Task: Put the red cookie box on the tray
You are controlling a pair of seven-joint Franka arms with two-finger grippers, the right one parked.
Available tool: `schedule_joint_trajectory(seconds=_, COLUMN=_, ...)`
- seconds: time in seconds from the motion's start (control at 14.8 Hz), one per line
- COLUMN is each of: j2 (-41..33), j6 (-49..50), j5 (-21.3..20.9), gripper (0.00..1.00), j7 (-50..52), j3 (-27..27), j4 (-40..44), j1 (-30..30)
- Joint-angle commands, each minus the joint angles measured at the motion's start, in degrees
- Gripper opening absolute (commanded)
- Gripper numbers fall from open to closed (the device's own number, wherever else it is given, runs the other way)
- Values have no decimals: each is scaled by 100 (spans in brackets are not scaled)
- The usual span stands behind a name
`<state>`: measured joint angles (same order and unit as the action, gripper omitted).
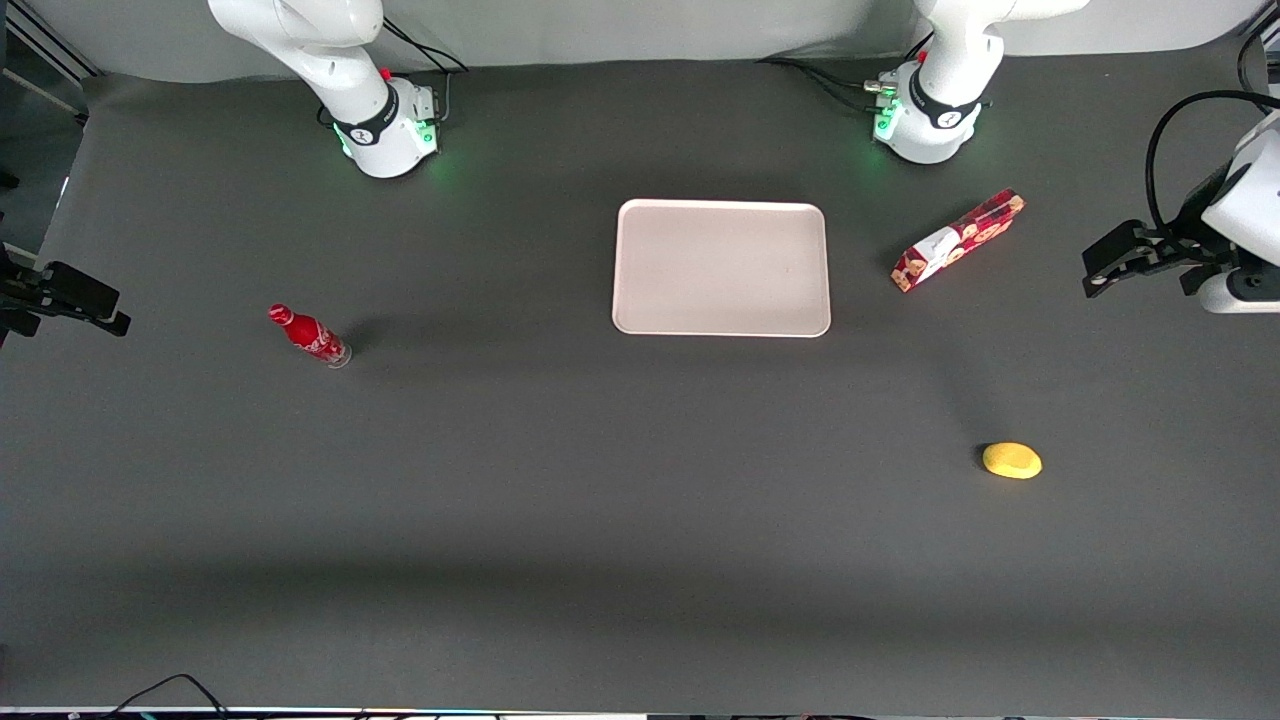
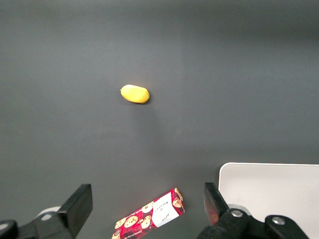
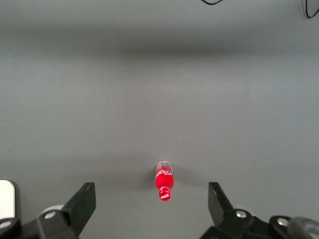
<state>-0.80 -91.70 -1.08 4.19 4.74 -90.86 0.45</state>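
- The red cookie box (image 1: 958,241) lies flat on the dark table (image 1: 560,520), in the upper right of the front view, set at a slant with its red end farther from the camera and its white, cookie-printed end nearer.
- In the left wrist view the same box (image 2: 149,216) shows between the two black fingers (image 2: 79,206), well below them on the table surface.
- The tray (image 1: 721,267) sits near the upper centre of the front view, beside the box but apart from it, with a strip of bare table between them; nothing rests on it.
- A corner of the tray (image 2: 271,194) also appears in the wrist view, just beside the box.
- The gripper (image 1: 1105,270) hangs at the right edge of the front view, off to the side of the box and raised above the table; its fingers stand wide apart, holding nothing.
- A yellow lemon-like object (image 1: 1011,460) lies nearer the camera than the box, in the right part of the front view.
- A small red bottle (image 1: 309,335) lies at the left of the front view, toward the parked arm's end of the table.
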Motion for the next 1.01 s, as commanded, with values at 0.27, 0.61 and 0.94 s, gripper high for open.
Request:
schedule_joint_trajectory(seconds=0.27, j2=18, j6=741, j5=-41, gripper=100, j7=-918, j3=10, j4=25, j1=-98)
schedule_joint_trajectory(seconds=0.61, j2=-516, j6=672, j5=-323, gripper=100, j7=-2527, j3=-17, j4=-948, j1=-150)
schedule_joint_trajectory(seconds=0.94, j2=-1869, j6=-459, j5=-296, gripper=100, j7=-3835, j3=-289, j4=-3257, j1=-124)
